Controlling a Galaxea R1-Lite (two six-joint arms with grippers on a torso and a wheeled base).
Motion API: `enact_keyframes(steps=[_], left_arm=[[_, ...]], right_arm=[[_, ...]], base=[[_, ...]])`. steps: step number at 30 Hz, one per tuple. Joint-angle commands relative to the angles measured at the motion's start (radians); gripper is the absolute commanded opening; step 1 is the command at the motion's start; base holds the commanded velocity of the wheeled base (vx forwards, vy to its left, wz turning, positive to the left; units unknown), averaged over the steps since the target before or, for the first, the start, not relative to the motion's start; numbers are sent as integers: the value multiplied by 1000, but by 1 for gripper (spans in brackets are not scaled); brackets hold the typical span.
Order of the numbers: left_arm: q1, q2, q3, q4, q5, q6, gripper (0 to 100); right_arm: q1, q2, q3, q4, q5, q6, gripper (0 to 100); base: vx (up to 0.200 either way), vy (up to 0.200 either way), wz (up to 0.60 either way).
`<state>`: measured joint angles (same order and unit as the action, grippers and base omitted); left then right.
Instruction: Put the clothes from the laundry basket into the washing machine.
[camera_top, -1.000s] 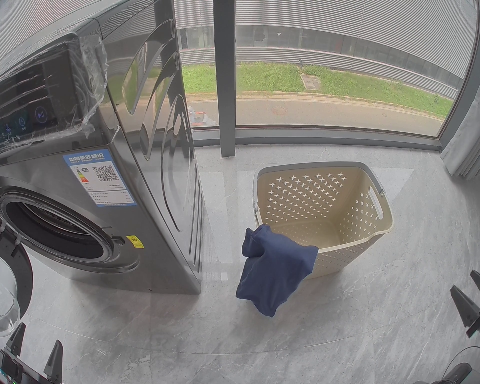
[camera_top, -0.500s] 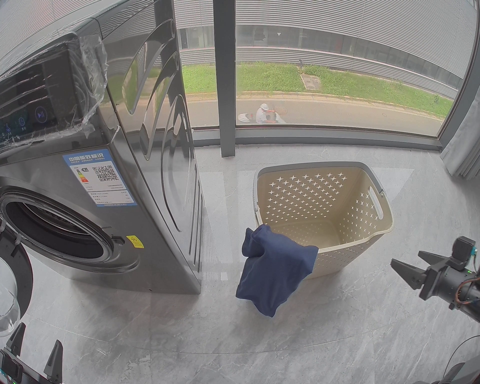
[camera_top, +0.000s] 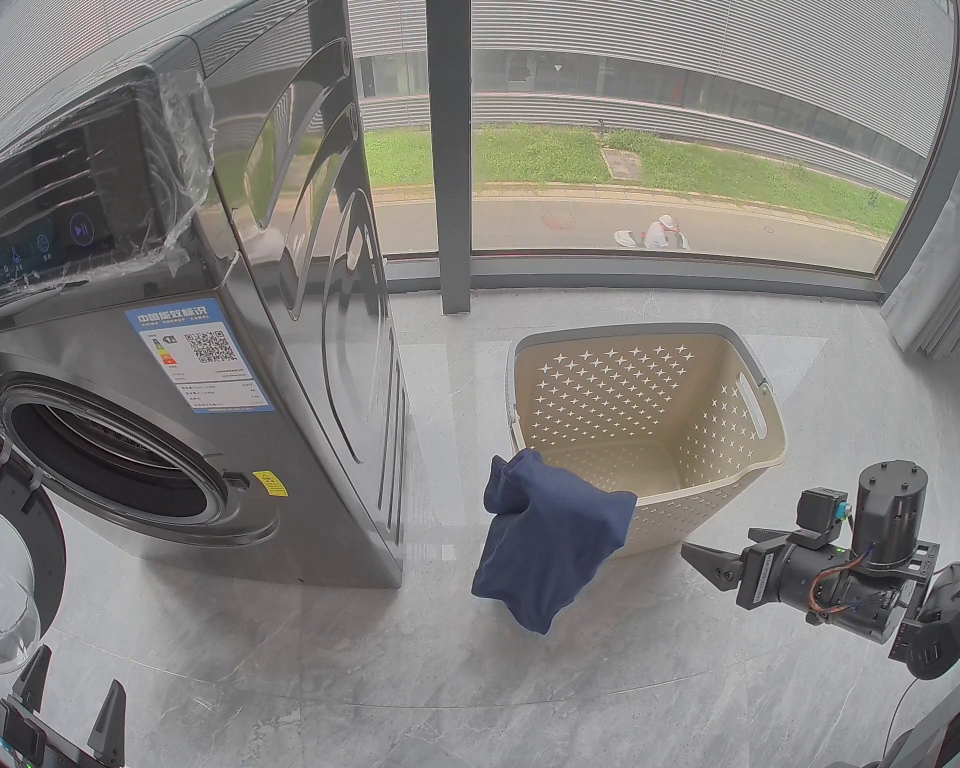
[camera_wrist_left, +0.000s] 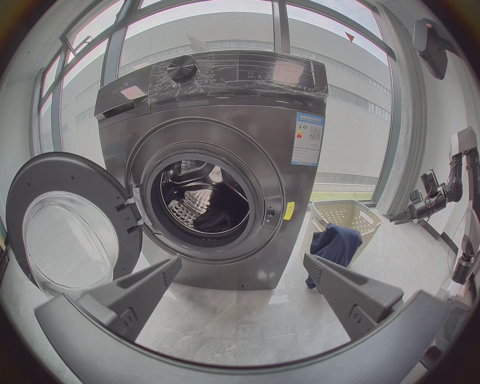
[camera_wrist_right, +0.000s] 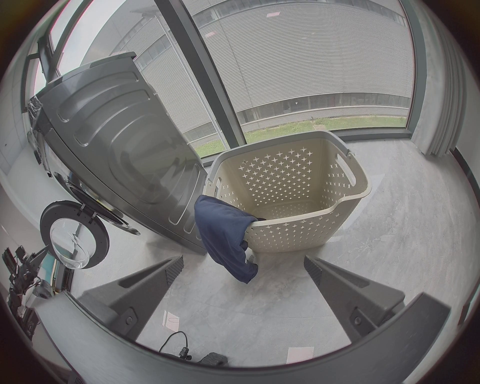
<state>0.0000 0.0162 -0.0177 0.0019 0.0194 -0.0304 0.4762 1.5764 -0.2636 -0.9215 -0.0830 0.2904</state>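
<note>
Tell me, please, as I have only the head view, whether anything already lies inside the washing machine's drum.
Observer: Yes. The left wrist view shows a dark heap, seemingly cloth, low in the drum of the washing machine.
Operator: Thank you. Is the door out of the way?
Observer: The door is swung wide open, well clear of the opening.
Operator: And where does the left gripper point?
Observer: The left gripper is open and empty, and it faces the drum's opening.
</note>
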Motion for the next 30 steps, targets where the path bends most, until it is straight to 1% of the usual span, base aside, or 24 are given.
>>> enact_keyframes(steps=[1, 6, 10, 11, 15, 18, 21, 23, 27, 28, 30], left_arm=[[0, -10, 15, 0, 1, 1, 100], [0, -10, 15, 0, 1, 0, 100], [0, -10, 15, 0, 1, 1, 100], [0, -10, 15, 0, 1, 1, 100], [0, -10, 15, 0, 1, 0, 100], [0, -10, 15, 0, 1, 0, 100], [0, -10, 15, 0, 1, 0, 100], [0, -10, 15, 0, 1, 0, 100], [0, -10, 15, 0, 1, 0, 100], [0, -10, 15, 0, 1, 0, 100], [0, -10, 15, 1, 1, -2, 100]], right_arm=[[7, 91, -34, -2, 0, 16, 100], [30, 166, -83, -2, -1, 46, 100], [47, 205, -123, -2, -3, 49, 100], [52, 238, -155, -2, -4, 49, 100], [62, 300, -197, -2, -6, 53, 100], [73, 350, -221, -2, -8, 78, 100], [85, 409, -250, -2, -35, 107, 100], [90, 442, -273, -5, -37, 118, 100], [116, 537, -328, -73, -40, 121, 100], [116, 541, -328, -76, -40, 121, 100], [131, 597, -373, -96, -41, 121, 100]], base=[[0, 0, 0], [0, 0, 0], [0, 0, 0], [0, 0, 0], [0, 0, 0], [0, 0, 0], [0, 0, 0], [0, 0, 0], [0, 0, 0], [0, 0, 0], [0, 0, 0]])
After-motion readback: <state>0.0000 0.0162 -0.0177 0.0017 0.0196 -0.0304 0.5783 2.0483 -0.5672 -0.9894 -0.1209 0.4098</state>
